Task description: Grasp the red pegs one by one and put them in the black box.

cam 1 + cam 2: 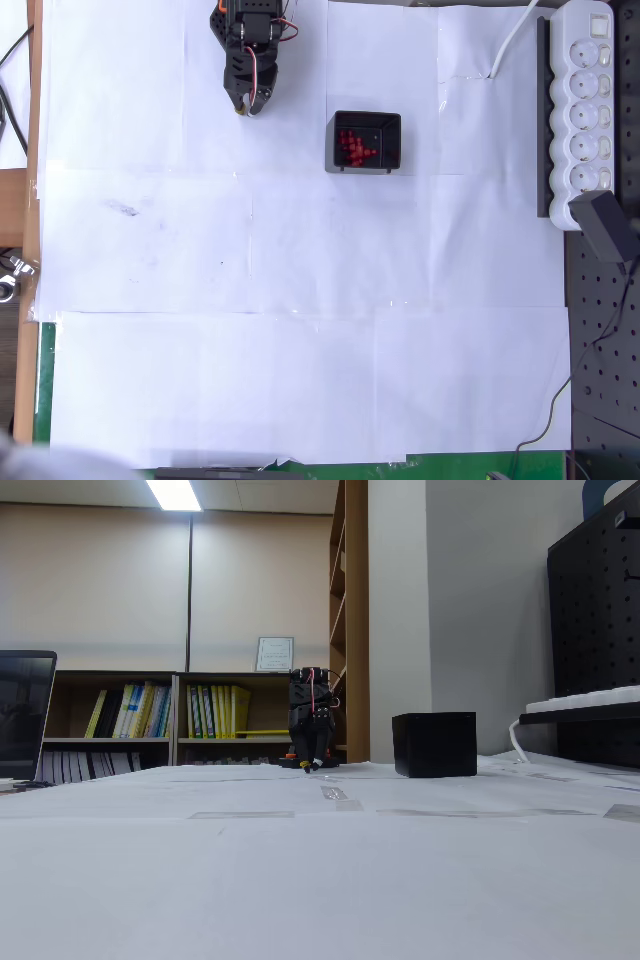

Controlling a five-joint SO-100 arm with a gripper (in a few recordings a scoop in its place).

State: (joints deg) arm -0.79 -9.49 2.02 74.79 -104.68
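Note:
The black box [364, 142] sits on the white paper at the upper middle of the overhead view, with several red pegs [353, 146] clustered inside it. In the fixed view the box [434, 744] shows as a black cube right of the arm, its inside hidden. My gripper [244, 104] hangs at the top of the overhead view, left of the box and well apart from it, fingertips pointing down close together with nothing seen between them. In the fixed view the gripper [313, 767] sits low over the paper at the far end.
A white power strip [586, 110] with a black adapter [606, 224] lies along the right edge, beside a black pegboard [600, 350]. White paper sheets [300, 300] cover the table. A wooden table edge [30, 200] runs down the left.

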